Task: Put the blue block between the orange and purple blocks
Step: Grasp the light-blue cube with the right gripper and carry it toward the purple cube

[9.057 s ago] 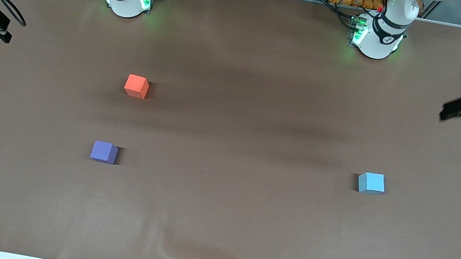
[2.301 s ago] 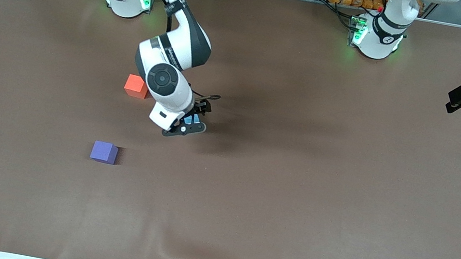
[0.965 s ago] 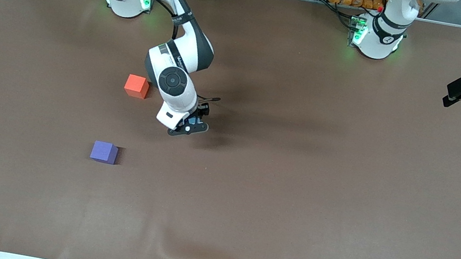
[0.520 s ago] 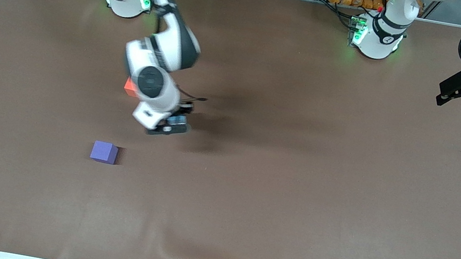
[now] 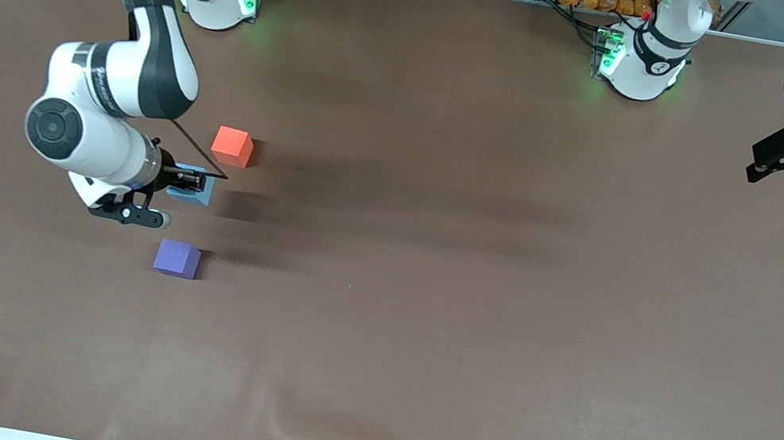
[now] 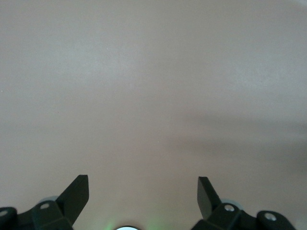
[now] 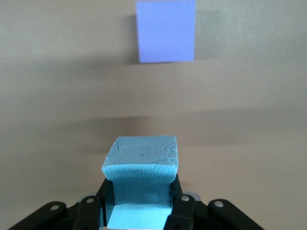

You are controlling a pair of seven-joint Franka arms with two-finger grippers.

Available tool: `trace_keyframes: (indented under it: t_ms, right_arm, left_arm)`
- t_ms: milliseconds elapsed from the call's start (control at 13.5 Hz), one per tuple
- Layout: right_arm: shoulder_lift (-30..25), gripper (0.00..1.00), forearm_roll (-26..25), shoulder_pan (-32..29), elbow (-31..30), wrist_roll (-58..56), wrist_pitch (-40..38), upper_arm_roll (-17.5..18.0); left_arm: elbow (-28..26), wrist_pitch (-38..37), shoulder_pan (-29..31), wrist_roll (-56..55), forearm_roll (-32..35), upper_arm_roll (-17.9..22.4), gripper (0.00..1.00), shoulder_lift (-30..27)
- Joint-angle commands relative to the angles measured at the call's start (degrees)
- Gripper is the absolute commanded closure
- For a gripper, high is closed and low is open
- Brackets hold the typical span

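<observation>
Holding blue block clamped in right gripper over table, between orange block and purple block | left gripper waits, jaws spread, at the left arm's end of the table

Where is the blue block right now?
The blue block is clamped in the right tool, over the table between the orange block and the purple block.

The right arm's wrist covers most of the blue block from the front. The purple block is cut off by the right wrist view's edge.
</observation>
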Motion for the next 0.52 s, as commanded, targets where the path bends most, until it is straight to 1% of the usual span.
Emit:
trace_keyframes:
  t_ms: [0, 223, 445]
  right_arm:
    - [-0.6, 1.00, 0.3, -1.1, -5.0, 0.8, 6.0, 1.2]
    - [0.2, 1.00, 0.9, -1.2, -5.8, 0.8, 8.4, 1.2]
    - [1.1, 1.00, 1.3, -1.1, -8.3, 0.7, 13.6, 1.3]
  left_arm:
    - [0.3, -0.6, 0.9, 1.3, -0.7, -0.1, 0.00, -0.4]
    - [0.2, -0.8, 1.1, 1.2, -0.5, -0.1, 0.00, -0.5]
    - [0.2, -0.8, 1.1, 1.1, -0.4, 0.0, 0.00, -0.5]
